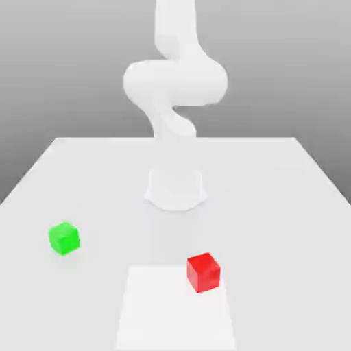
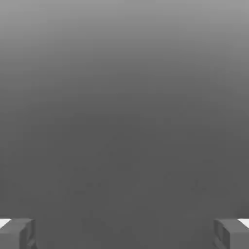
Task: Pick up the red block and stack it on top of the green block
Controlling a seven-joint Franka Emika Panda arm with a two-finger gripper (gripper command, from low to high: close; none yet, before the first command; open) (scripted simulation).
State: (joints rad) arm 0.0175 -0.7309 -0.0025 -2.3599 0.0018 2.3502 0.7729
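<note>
arm [image 1: 175, 82] top cut off; red block [image 1: 203, 272], green block [image 1: 64, 238] well apart.

Smooth white rounded arm [image 1: 175, 82]; hand [image 2: 124, 233] with grey blocky fingers [image 2: 17, 233].

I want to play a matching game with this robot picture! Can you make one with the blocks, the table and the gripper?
Things:
1. red block
2. green block
3. gripper
4. table

Descriptions:
A. on the exterior view's left, alone on the table
B. open, nothing between its fingers
C. white and flat, with both blocks resting on it
D. nearer the exterior view's right, at the corner of a brighter white patch

Pairs: 1-D, 2-A, 3-B, 4-C
</note>
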